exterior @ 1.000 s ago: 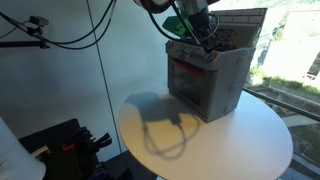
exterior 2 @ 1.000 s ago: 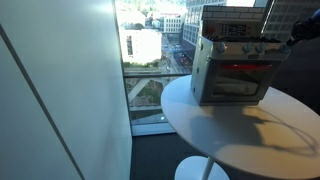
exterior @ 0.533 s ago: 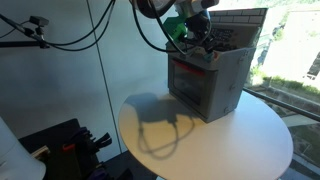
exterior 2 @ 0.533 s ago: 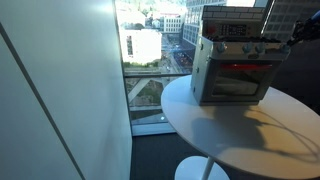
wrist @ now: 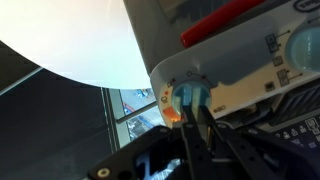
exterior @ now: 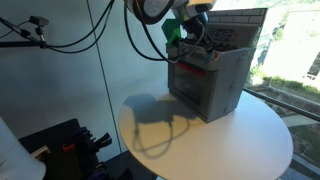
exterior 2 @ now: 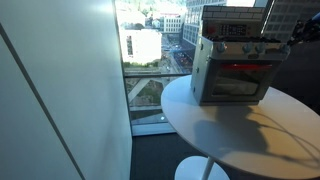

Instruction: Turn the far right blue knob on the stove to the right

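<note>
Apparently grey stove [exterior 2: 232, 52], red-orange door handle [exterior 2: 240, 72].

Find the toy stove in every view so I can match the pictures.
In an exterior view: the stove stands right of centre in the upper half.
In an exterior view: the stove sits in the upper right.
Wrist view: the stove crosses the right half, close up, with its pale knob panel showing.
Shared landmark: the round white table it stands on.
</note>
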